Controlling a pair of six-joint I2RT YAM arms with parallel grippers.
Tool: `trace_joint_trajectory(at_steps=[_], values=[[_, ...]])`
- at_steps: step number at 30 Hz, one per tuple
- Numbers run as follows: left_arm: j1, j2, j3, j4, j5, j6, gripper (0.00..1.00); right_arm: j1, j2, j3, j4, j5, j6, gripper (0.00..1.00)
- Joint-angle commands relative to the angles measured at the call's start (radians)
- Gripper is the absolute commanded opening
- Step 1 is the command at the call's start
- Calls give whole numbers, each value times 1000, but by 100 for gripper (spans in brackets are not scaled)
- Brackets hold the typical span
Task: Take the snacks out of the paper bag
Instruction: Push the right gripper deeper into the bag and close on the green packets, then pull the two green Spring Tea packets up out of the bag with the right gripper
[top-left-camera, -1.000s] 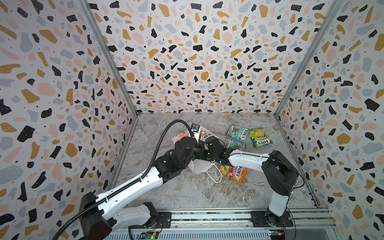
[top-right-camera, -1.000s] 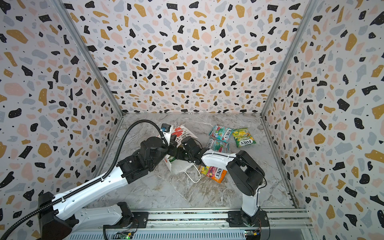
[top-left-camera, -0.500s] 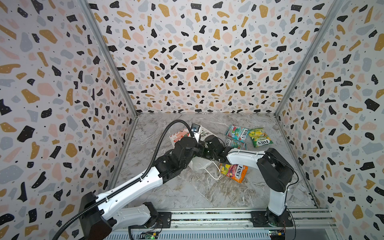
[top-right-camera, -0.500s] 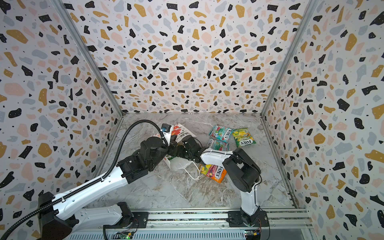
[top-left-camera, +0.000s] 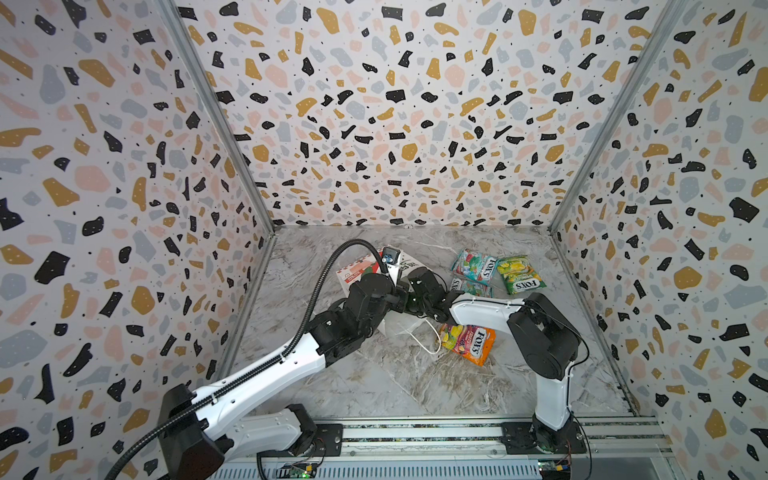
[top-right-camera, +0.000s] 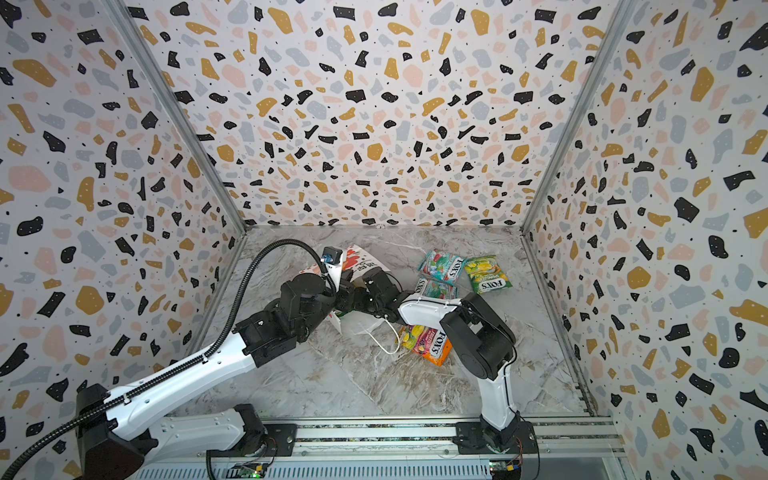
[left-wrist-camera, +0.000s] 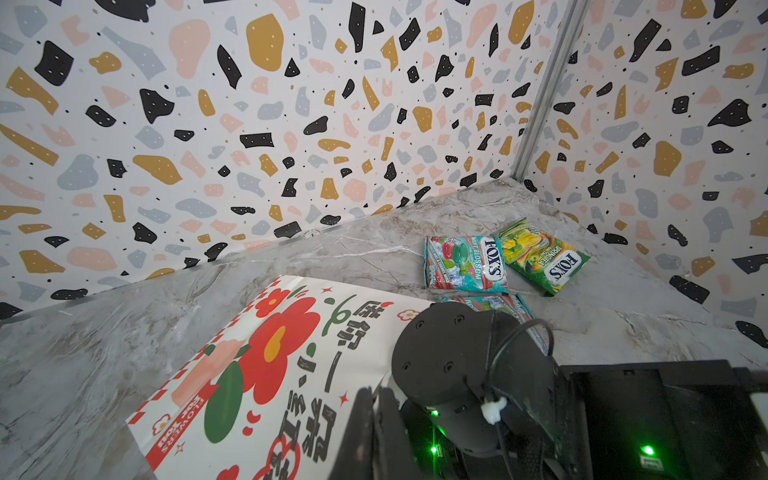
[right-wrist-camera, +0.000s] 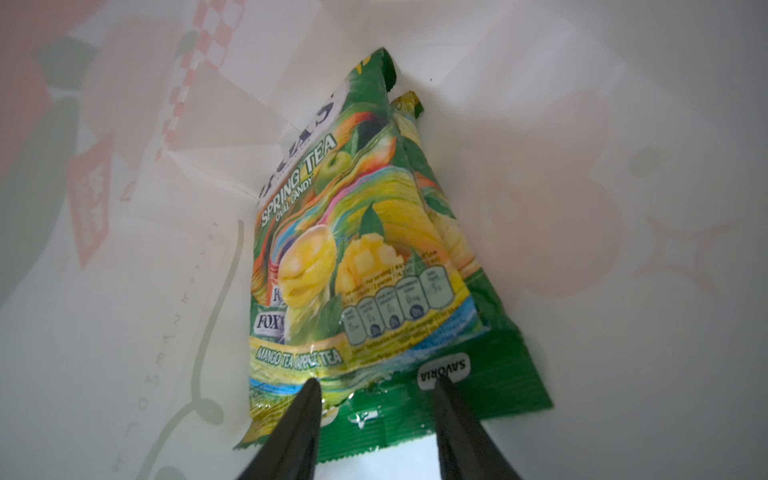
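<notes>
The white paper bag (top-left-camera: 356, 271) (top-right-camera: 358, 258) with a red flower print (left-wrist-camera: 270, 349) lies on its side, mouth toward the arms. My left gripper (left-wrist-camera: 376, 394) is shut on the rim at the bag's mouth. The right gripper (right-wrist-camera: 376, 384) is inside the bag (right-wrist-camera: 124, 291), open, one finger on each side of the near end of a green snack pouch (right-wrist-camera: 353, 232). A second green pouch (right-wrist-camera: 438, 224) lies under it. In both top views the right gripper's fingers are hidden by the bag. Several snacks lie outside it: two teal ones (top-left-camera: 473, 264) (top-left-camera: 471, 287), a yellow-green one (top-left-camera: 519, 275) and an orange-pink one (top-left-camera: 469, 338).
The bag's white cord handle (top-left-camera: 424, 343) trails on the marble floor beside the orange-pink pouch (top-right-camera: 428, 343). Terrazzo-print walls close in the left, back and right. The teal pouch (left-wrist-camera: 465, 264) and the yellow-green pouch (left-wrist-camera: 540, 255) lie near the back right corner.
My right arm has pushed a little further left into the bag. The left gripper has stayed shut on the rim.
</notes>
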Motion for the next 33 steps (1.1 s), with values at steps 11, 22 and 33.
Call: trace_joint_trajectory(at_steps=[11,22,33], values=[[0,-21,-9,61,37,-8,0,-12,37,10,126,28,91,48],[1,-25,-12,65,51,-8,0,-21,106,41,144,67,156,48],[0,-33,-14,67,22,-6,0,-26,88,14,198,43,109,0]])
